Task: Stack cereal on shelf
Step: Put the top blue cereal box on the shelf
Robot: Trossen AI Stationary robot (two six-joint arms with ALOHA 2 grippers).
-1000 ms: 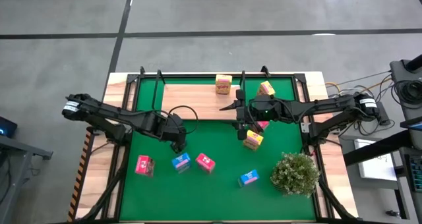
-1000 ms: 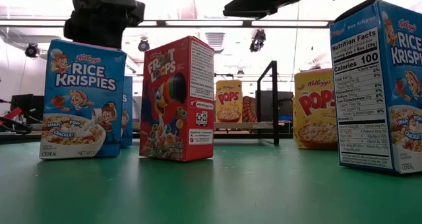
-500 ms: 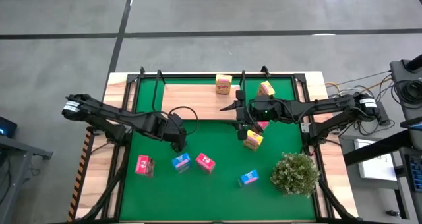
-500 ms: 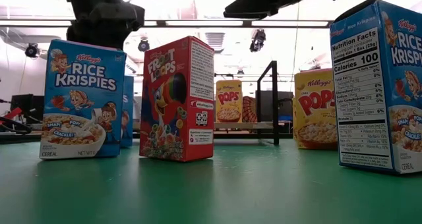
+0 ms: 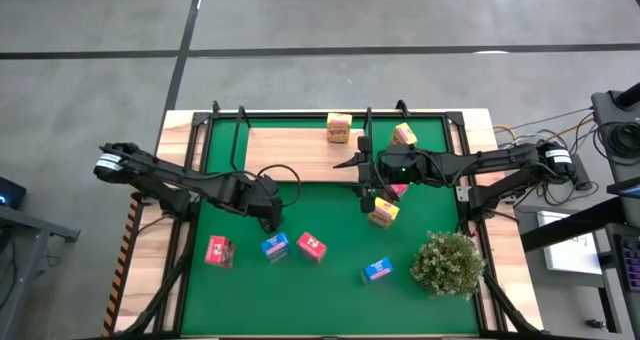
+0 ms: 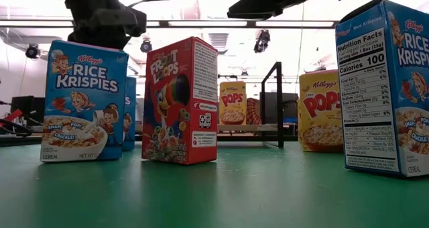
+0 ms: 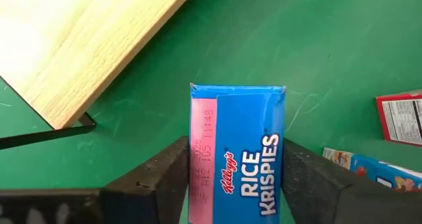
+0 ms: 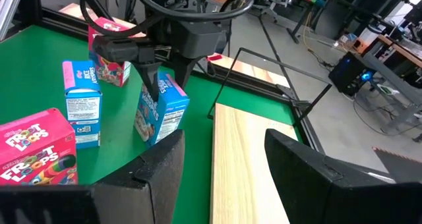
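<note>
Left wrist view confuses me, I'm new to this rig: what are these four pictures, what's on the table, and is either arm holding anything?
Two dark robot arms work at one table. The high view looks straight down, the low view looks level across the table, and each wrist view looks past that arm's own two fingers. On the green mat are small cereal cartons in blue, pink-red and yellow, a wooden shelf carrying a yellow carton, and a plant. The left gripper grips a tilted blue carton. The right gripper, by the shelf, is open and empty.

Grey concrete floor (image 5: 400, 20), black floor lines.
</note>
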